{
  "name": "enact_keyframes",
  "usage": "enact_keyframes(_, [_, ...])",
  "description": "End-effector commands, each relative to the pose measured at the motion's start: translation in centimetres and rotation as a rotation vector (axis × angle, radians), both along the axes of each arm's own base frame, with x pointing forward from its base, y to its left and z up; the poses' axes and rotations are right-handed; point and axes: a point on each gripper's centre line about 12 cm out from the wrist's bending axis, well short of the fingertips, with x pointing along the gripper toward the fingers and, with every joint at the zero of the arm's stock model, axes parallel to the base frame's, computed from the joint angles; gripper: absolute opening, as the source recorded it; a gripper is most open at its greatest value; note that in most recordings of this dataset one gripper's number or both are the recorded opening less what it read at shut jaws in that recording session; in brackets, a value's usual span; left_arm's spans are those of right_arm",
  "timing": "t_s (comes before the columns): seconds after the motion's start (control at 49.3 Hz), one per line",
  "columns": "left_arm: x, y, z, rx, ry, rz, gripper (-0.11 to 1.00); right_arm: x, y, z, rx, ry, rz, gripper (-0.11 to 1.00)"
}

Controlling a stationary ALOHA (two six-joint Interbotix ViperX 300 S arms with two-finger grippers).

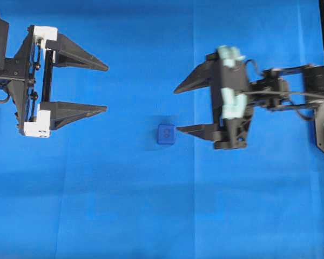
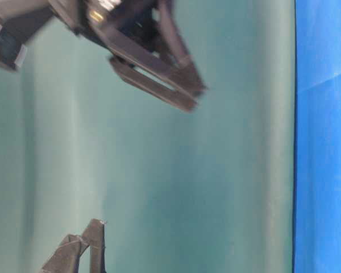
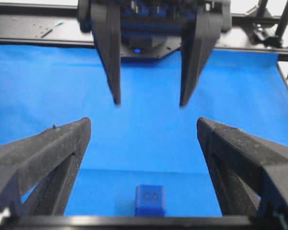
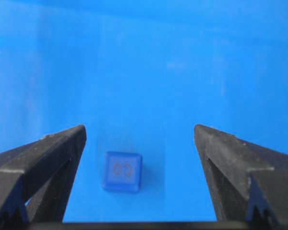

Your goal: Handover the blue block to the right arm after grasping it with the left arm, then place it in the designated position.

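Two black pointed grippers face each other across the bright blue cloth (image 1: 97, 205), both with jaws spread and holding nothing. The small dark-blue rounded block (image 1: 166, 134) lies free on the cloth between them, well below the black and pale-green right gripper (image 1: 177, 109), apparently already set down. The white-mounted left gripper (image 1: 106, 88) waits well apart, likely keeping clear.

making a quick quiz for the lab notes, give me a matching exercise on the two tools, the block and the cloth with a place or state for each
Things:
1. left tool
2. right tool
3. blue block
4. blue cloth

Place or state:
A. covers the whole work surface
B. open, raised well above the block
C. lies loose on the cloth, ungripped
D. open, white mounts, away from the block

Pairs: 1-D, 2-B, 3-C, 4-A
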Motion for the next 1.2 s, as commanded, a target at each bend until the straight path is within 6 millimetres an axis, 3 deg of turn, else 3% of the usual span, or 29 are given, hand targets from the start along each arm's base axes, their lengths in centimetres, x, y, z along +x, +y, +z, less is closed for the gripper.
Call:
enact_keyframes(0.0, [0.0, 0.0, 1.1, 0.000, -0.038, 0.001, 0.93, -1.2, 0.0, 2.2, 0.000, -0.060, 0.001, 0.84])
enact_keyframes(0.365, [-0.1, 0.1, 1.1, -0.002, -0.040, 0.003, 0.93, -5.4, -0.1, 4.5, 0.007, -0.147, 0.000, 0.84])
enact_keyframes(0.69, [-0.1, 0.0, 1.1, -0.002, -0.038, 0.001, 0.93, -5.5, -0.3, 4.8, 0.006, -0.173, -0.006, 0.84])
enact_keyframes(1.015, [-0.1, 0.0, 1.0, -0.002, -0.038, 0.001, 0.93, -7.0, -1.3, 6.3, -0.031, -0.385, -0.021, 0.82])
enact_keyframes(1.177, [-0.1, 0.0, 1.0, -0.002, -0.038, 0.000, 0.93, -7.5, -1.6, 5.5, -0.034, -0.435, -0.024, 0.82])
